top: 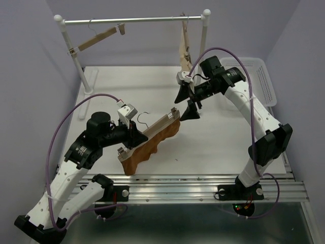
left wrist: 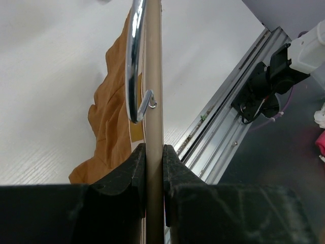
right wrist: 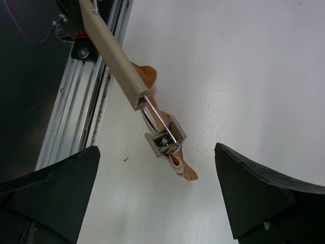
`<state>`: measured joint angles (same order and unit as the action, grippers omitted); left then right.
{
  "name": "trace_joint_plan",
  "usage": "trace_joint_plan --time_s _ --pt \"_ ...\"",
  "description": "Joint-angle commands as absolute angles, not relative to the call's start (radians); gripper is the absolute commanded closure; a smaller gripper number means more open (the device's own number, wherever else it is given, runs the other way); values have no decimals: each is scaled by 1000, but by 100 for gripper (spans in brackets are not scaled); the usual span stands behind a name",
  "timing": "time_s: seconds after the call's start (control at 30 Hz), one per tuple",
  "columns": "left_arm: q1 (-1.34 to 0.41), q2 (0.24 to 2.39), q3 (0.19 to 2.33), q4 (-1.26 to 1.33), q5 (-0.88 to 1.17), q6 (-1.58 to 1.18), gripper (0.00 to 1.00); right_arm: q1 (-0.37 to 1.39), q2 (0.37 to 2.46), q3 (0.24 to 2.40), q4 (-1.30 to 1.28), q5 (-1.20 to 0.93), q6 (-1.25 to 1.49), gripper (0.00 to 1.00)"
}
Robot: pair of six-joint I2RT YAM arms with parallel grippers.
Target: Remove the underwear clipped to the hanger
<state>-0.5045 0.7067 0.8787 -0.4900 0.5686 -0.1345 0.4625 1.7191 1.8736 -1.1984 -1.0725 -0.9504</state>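
The light-wood hanger [top: 155, 128] is held above the table, with the rust-brown underwear [top: 147, 151] hanging from its two end clips. My left gripper [top: 133, 136] is shut on the hanger's bar [left wrist: 154, 168] near the wire hook [left wrist: 134, 66]. The underwear [left wrist: 109, 127] hangs to the left of the bar in the left wrist view. My right gripper [top: 187, 104] is open just right of the hanger's far clip [top: 175, 113]. In the right wrist view the clip [right wrist: 165, 138] pinches the underwear's waistband corner [right wrist: 184, 171] between my open fingers [right wrist: 254, 193].
A white pipe rack [top: 134, 21] stands at the back with an empty wooden hanger [top: 99, 39] and a pale cream garment [top: 185, 48] on it. A white basket [top: 256, 79] sits at the right. The metal rail [top: 193, 185] runs along the near edge.
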Motion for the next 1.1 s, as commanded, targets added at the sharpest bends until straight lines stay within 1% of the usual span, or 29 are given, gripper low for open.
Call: trace_joint_plan --time_s 0.0,0.4,0.5,0.53,0.57,0.67,0.8,0.87,0.9,0.93,1.0,1.03,1.07 --pt "-511 695 882 -439 614 -103 100 468 1697 1856 -1104 -1109 -854 0" --pt "-511 692 888 -453 611 -89 100 506 1706 1829 -1106 -1112 -897 0" --pt "-511 684 887 -454 604 -90 100 506 1715 1835 -1112 -1111 -897 7" --pt "-511 684 887 -454 603 -92 100 506 1718 1841 -1115 -1111 -897 12" --pt "-511 683 885 -454 603 -92 100 515 1721 1850 -1129 -1108 -902 14" --pt "-511 686 885 -456 601 -91 100 515 1726 1850 -1126 -1108 -899 17" --pt "-511 689 885 -457 588 -94 100 515 1717 1841 -1115 -1108 -894 18" --pt "-511 690 885 -459 586 -97 100 515 1717 1836 -1097 -1109 -873 21" --pt "-511 690 885 -459 584 -97 100 515 1717 1838 -1097 -1112 -870 23" --pt "-511 690 885 -459 584 -95 100 515 1718 1839 -1098 -1114 -870 27" --pt "-511 690 887 -459 584 -94 100 515 1718 1842 -1104 -1115 -871 31" --pt "-511 690 887 -460 583 -94 100 515 1718 1842 -1106 -1114 -871 35" --pt "-511 689 887 -460 584 -94 100 515 1718 1842 -1108 -1108 -873 36"
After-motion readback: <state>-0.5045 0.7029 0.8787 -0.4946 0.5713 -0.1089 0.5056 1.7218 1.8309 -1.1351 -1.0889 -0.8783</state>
